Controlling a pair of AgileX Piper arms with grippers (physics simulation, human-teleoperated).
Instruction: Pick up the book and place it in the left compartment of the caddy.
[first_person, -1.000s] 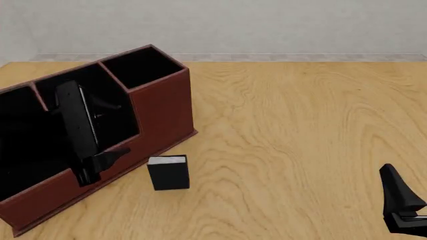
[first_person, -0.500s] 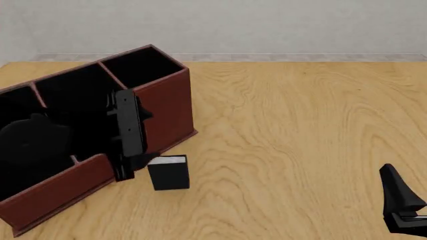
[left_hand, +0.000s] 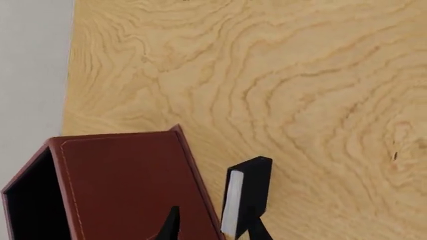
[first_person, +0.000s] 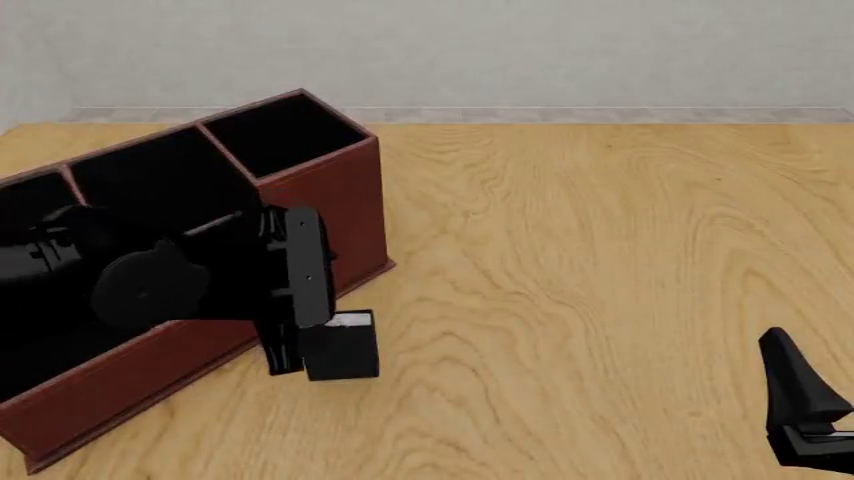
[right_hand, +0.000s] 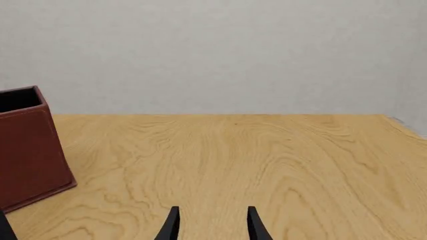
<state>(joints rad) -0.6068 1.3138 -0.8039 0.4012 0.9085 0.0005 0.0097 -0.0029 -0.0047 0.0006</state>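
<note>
The book, small and black with a white strip of page edges, stands on the table just in front of the caddy. My left gripper reaches over the caddy's front wall and is open. In the left wrist view the book sits between the fingers of the left gripper, close to one finger, beside the caddy's red wall. My left arm partly covers the left compartment. Open and holding nothing, my right gripper rests at the near right.
The caddy's tall square bay is at its right end, next to the wide middle bay. In the right wrist view the caddy is off to one side of the right gripper, with bare wooden table ahead.
My left arm has swung right and down, from over the caddy's bays to the book, so its fingers now sit around the book. The book and the right arm have not moved.
</note>
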